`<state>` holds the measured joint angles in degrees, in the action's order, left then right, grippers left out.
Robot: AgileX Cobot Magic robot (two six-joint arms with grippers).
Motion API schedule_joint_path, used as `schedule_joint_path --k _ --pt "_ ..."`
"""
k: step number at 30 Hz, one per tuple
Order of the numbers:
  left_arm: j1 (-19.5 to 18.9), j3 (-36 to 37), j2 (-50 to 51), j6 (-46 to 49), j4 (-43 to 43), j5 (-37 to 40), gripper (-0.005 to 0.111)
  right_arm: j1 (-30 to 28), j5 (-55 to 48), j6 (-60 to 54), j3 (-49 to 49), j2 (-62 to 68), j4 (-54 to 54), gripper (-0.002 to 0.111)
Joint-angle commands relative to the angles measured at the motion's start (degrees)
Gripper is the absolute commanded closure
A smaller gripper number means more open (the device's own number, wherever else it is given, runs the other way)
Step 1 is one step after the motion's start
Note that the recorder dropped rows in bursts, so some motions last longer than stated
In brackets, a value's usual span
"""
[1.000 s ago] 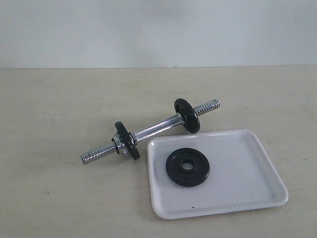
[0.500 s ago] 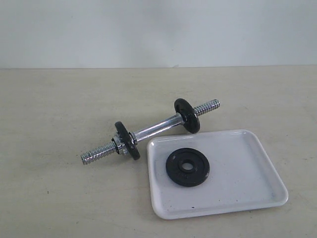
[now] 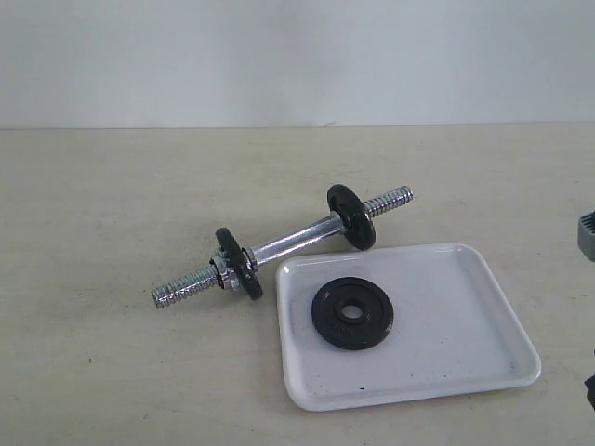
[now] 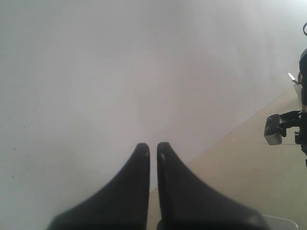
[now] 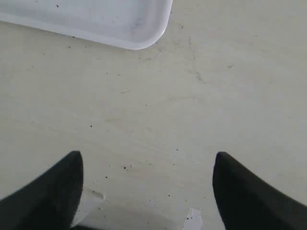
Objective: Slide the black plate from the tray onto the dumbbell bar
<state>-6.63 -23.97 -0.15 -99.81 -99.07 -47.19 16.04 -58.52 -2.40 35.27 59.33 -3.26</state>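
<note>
Shows flat round matte-black metal plate (image 3: 352,313) lying inside white shallow rectangular tray (image 3: 469,311), near chrome threaded dumbbell bar (image 3: 293,242) on beige worktop (image 3: 112,204), with left hand (image 4: 153,146) pressed together and right hand (image 5: 148,155) spread above worktop beside a tray corner.

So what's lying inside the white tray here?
One black plate lies flat in the tray, left of its middle in the exterior view, centre hole up. No other object shows in it. The tray floor under the plate is covered.
</note>
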Motion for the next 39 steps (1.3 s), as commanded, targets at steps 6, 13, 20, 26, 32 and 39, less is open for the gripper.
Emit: schedule_joint_path --k 6,13,20,26,32,39 --pt "-0.18 2.11 0.15 -3.94 -0.87 0.55 0.102 0.14 2.98 -1.10 0.38 0.10 1.50 0.041" --pt "-0.18 2.70 0.15 -4.29 -0.87 0.80 0.083 0.14 3.99 -1.10 0.38 0.10 1.98 0.041" --pt "-0.18 2.70 0.15 -8.94 -0.87 3.98 0.055 0.14 4.59 -1.10 0.38 0.10 2.74 0.041" --pt "-0.18 2.70 0.15 -13.80 -0.87 5.44 0.056 0.14 6.25 -1.10 0.38 0.10 3.26 0.041" --pt "-0.18 2.70 0.15 -18.11 -0.87 8.59 0.056 0.14 6.62 -1.10 0.38 0.10 3.26 0.041" --pt "-0.18 2.70 3.71 -20.39 -0.87 12.95 0.056 0.14 8.18 -1.10 0.38 0.10 3.59 0.041"
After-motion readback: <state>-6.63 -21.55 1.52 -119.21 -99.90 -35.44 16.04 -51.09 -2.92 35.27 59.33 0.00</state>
